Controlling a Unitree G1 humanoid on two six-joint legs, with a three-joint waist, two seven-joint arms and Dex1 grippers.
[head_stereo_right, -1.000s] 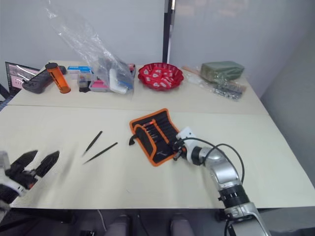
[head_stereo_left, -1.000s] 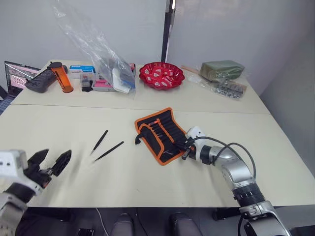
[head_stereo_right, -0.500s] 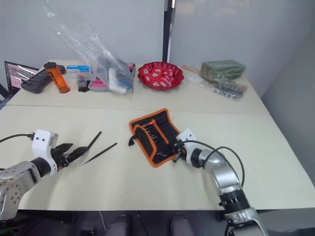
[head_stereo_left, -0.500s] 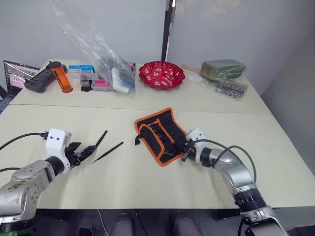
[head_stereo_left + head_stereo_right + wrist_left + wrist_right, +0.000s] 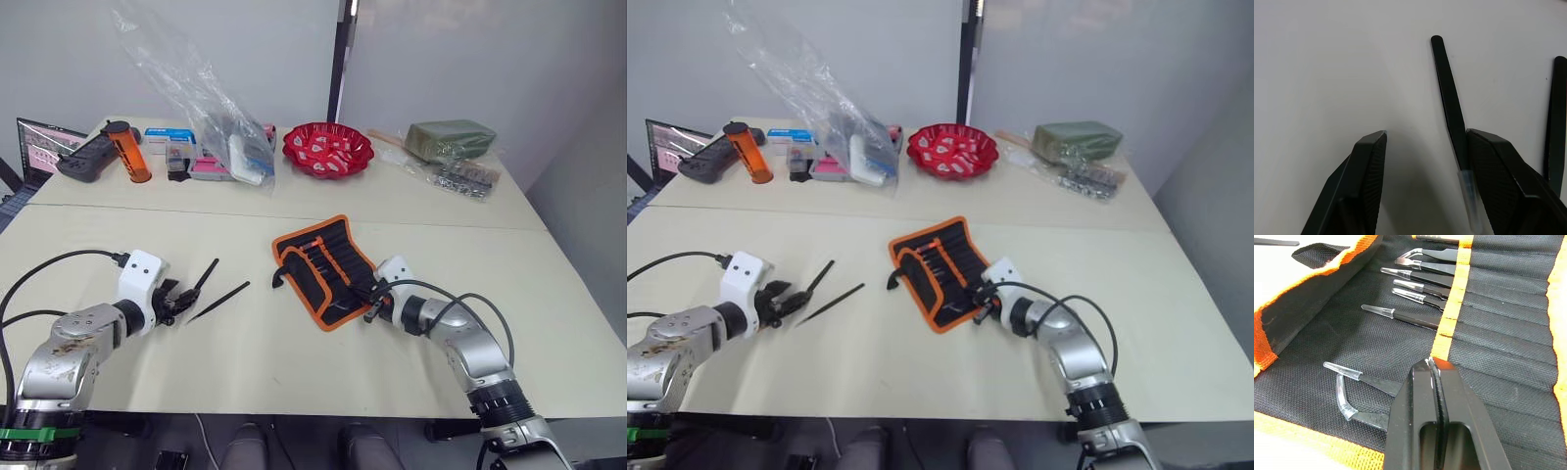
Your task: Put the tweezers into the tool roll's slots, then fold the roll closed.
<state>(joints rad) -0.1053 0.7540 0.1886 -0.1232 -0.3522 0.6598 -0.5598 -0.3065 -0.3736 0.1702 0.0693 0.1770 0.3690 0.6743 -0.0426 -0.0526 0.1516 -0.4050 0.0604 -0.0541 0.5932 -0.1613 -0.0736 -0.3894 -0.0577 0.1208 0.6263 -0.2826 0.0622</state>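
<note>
tweezers (image 5: pixel 217 302) and tool roll (image 5: pixel 323 267) show no readable writing.

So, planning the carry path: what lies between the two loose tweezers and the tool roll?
Bare tabletop, seen in the left eye view, between the loose tweezers and the tool roll.

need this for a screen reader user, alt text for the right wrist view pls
The right end effector, its two black fingers shut, rests on the orange trim of the open black fabric tool roll. Several slim black metal tweezers with clear tip caps sit in its narrow sewn slots.
</note>
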